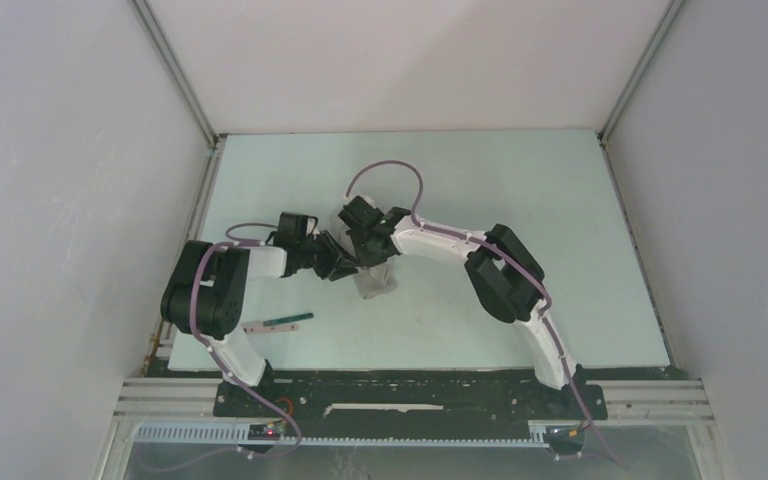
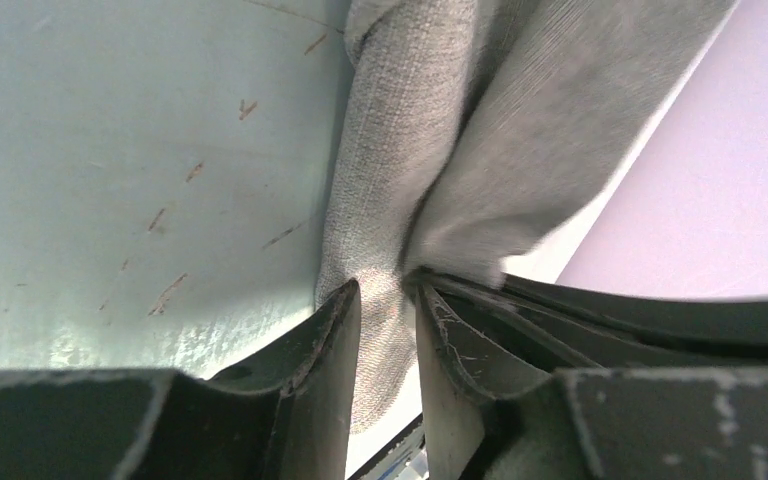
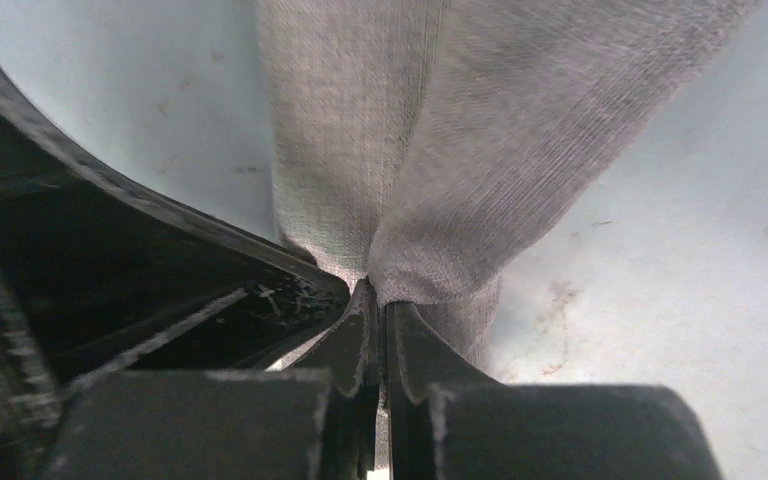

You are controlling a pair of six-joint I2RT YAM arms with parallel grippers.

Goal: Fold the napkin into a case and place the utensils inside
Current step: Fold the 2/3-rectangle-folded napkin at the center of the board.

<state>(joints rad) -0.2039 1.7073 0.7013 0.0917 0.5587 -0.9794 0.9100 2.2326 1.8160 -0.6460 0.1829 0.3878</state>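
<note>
My right gripper (image 3: pixel 378 300) pinches the soft light grey cloth napkin (image 1: pixel 378 283), with my left gripper part open beside it. It lies below them on the pale green table (image 1: pixel 520 200).

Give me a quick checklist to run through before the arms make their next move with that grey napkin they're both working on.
1. Right claw grip on the napkin: ok, jaws shut on a fold.
2. Left claw grip: not ok, its fingers are still part open at the cloth.
3. Napkin shaped into a case: not ok, it lies only partly folded under the claws.
4. Green-handled utensil clear of the cloth: ok, it lies on the table near the left arm's base, apart from the napkin.
5. Fork found: cannot tell, a pale piece sits at the green handle's end, too small to identify.
</note>
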